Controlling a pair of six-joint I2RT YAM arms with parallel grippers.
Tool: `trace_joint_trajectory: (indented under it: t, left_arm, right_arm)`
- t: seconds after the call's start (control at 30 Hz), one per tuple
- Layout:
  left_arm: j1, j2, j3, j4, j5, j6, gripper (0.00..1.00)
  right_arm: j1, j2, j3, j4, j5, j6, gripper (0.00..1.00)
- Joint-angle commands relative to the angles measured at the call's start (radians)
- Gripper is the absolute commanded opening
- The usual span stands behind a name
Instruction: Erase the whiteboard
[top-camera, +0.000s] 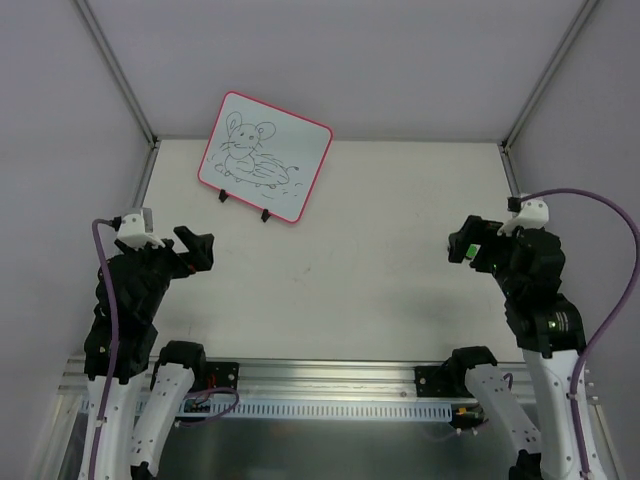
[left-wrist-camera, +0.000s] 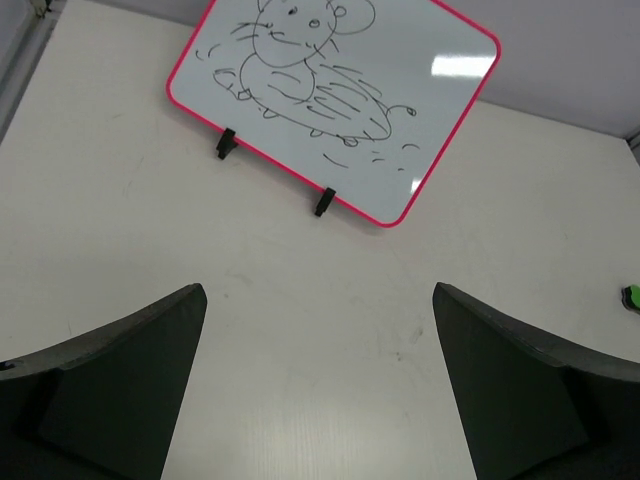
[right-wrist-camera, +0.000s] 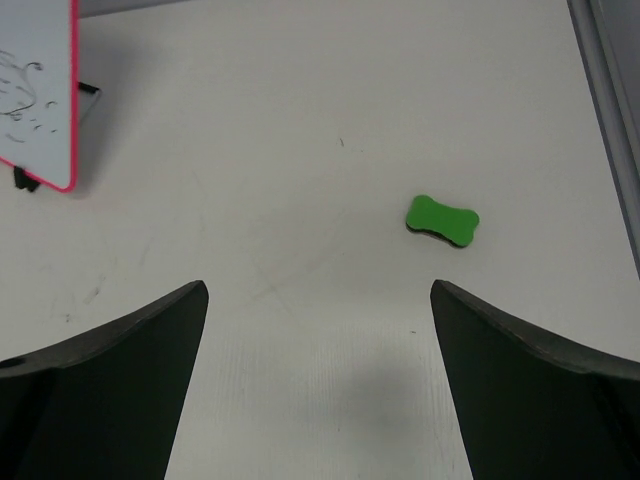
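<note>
- Eyeing whiteboard (top-camera: 265, 157), propped on stand (left-wrist-camera: 323, 200): likely light, stiff, slick, tippy.
- Best steadied at pink rim (left-wrist-camera: 275, 157).
- Holding nothing left or right, jaws spread wide.

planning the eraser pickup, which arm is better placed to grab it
Right. The green eraser lies on the table just ahead of the right hand, which is open and empty. The left hand, also open, faces the whiteboard, with the eraser only at the far edge of its view.

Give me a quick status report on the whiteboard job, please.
Left gripper and right gripper open, empty. Whiteboard on stand, drawing unerased. Eraser on table, ungrasped.
</note>
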Motion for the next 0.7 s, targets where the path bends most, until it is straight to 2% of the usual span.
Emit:
trace_joint_trajectory:
  t: [0.0,0.13,0.27,0.33,0.37,0.43,0.53,0.67]
  left_arm:
    - [-0.008,0.031,-0.037,0.009,0.046,-0.021,0.99]
    - [-0.008,0.036,-0.085,0.014,0.041,-0.007,0.99]
    - [-0.008,0.021,-0.143,0.032,0.053,-0.003,0.99]
    - [-0.008,0.007,-0.178,0.045,0.055,-0.001,0.99]
    - [-0.008,0.002,-0.188,0.049,0.06,-0.003,0.99]
    - [-0.008,-0.004,-0.212,0.069,0.066,-0.006,0.99]
    - [-0.01,-0.008,-0.223,0.08,0.075,0.008,0.99]
    - [-0.027,-0.027,-0.229,0.081,0.057,0.017,0.99]
  right_arm:
    - [0.006,0.091,-0.008,0.033,0.202,0.142,0.99]
    - [-0.013,0.268,-0.008,0.034,0.341,0.223,0.99]
    - [-0.105,0.507,0.016,0.036,0.297,0.26,0.99]
    - [-0.157,0.581,0.032,0.08,0.209,0.186,0.99]
    - [-0.165,0.646,0.035,0.108,0.117,0.046,0.99]
    - [-0.186,0.722,0.052,0.139,0.089,-0.034,0.99]
    - [-0.223,0.865,0.105,0.14,-0.003,-0.085,0.99]
    - [-0.229,0.984,0.153,0.145,0.056,-0.073,0.99]
